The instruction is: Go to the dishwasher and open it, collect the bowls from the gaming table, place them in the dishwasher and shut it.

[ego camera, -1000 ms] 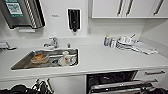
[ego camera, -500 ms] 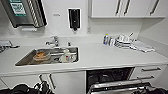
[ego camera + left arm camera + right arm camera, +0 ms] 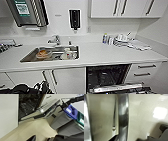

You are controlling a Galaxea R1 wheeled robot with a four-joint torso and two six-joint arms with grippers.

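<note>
The dishwasher (image 3: 107,77) sits under the counter right of the sink, its dark racks showing. Its steel door (image 3: 41,111) is tilted partway down. My right gripper (image 3: 59,105) is at the door's top edge. In the right wrist view the bar handle (image 3: 123,119) runs between its fingers, and it is open around the handle. My left gripper (image 3: 40,139) hangs low over the beige floor in front of the door, away from it. The bowls and the gaming table are out of view.
A white counter (image 3: 105,53) holds a steel sink (image 3: 30,58) with an orange dish and other dishes. Bottles and a dish rack (image 3: 122,40) stand at the back right. White drawers (image 3: 145,71) flank the dishwasher, and a cabinet door (image 3: 67,80) is on its left.
The dishwasher door has swung a little farther down and outward. The head view has shifted slightly.
</note>
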